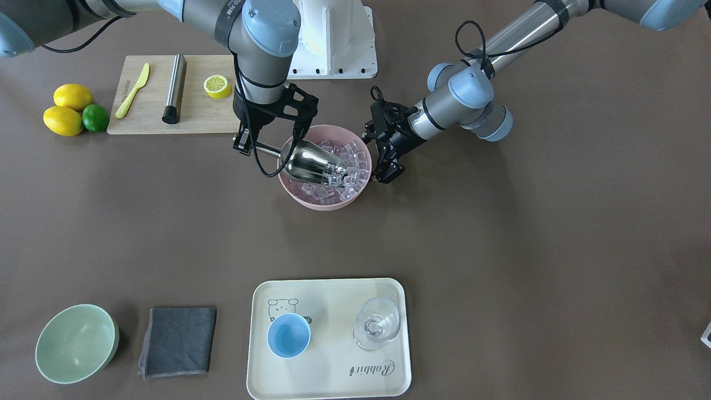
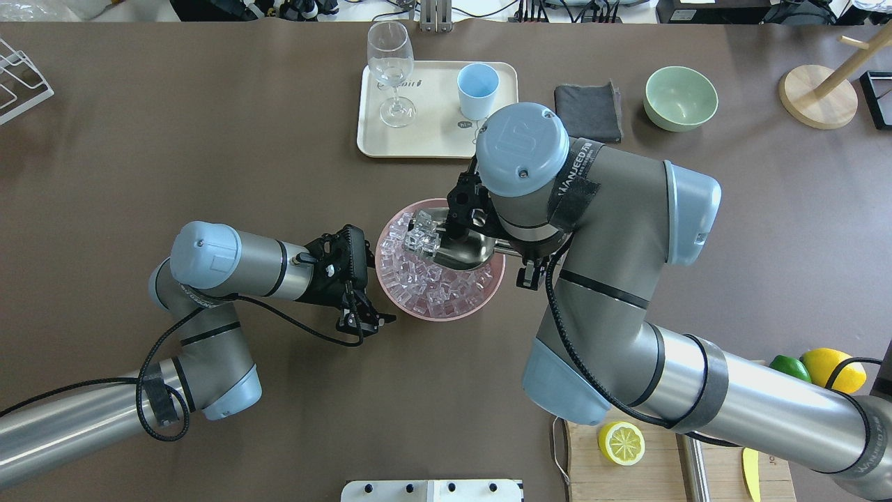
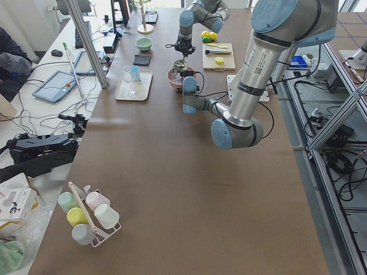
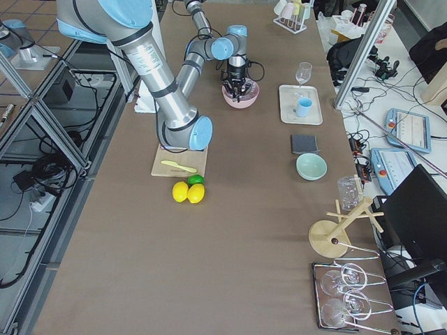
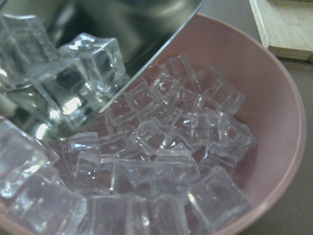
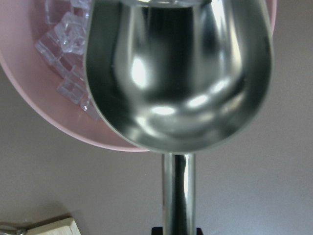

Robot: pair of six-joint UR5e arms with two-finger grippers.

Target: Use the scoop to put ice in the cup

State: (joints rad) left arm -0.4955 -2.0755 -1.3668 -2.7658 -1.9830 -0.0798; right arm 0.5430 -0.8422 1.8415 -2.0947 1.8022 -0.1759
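My right gripper is shut on the thin handle of the steel scoop. The scoop's mouth lies in the pink bowl of ice, with a few cubes at its lip. My left gripper points down beside the bowl's outer wall, open and empty. The light-blue cup stands empty on the cream tray at the far side of the table.
A clear wine glass stands on the tray beside the cup. A grey cloth and a green bowl lie past the tray. A cutting board with knife, steel cylinder and half lemon, plus lemons, sit near the robot.
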